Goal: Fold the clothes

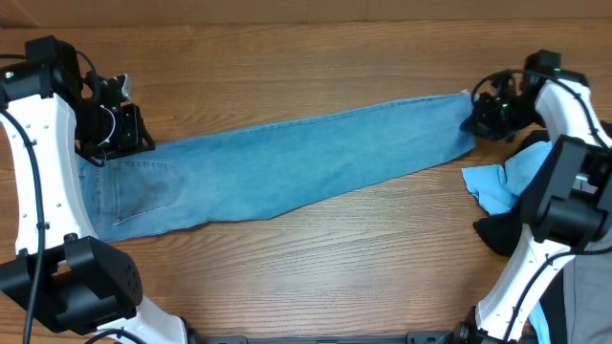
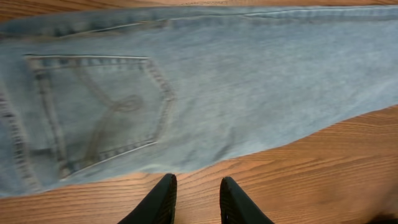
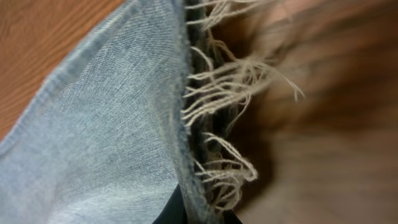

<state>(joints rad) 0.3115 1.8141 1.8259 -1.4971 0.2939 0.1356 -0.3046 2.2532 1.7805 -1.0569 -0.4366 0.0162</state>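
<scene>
1. The light-blue denim jeans (image 1: 287, 167) lie flat on the brown wooden worktop (image 1: 316, 57). They stretch in a long slant from the waist on my left up to the leg hems on my right.
2. My left fingers (image 1: 122, 132) are at the waist end, at the far edge of the denim.
3. In my left wrist view, my left fingers (image 2: 194, 205) stand a little apart with bare wood showing between the two black tips. They hold nothing. The near edge of the jeans lies just beyond them.
4. The same view shows the stitched back pocket (image 2: 99, 112) face up, with the waistband seam running along the left side.
5. My right fingers (image 1: 476, 119) are at the hem end of the legs.
6. They are closed tight on the hem. In my right wrist view, the denim edge runs straight down into my right fingers (image 3: 193, 213).
7. The frayed hem (image 3: 217, 106) trails pale loose threads beside the fold.
8. Near my right arm sits a crumpled bright cyan shirt (image 1: 502, 182), with a black garment (image 1: 497, 234) just below it. Both are apart from the jeans.
</scene>
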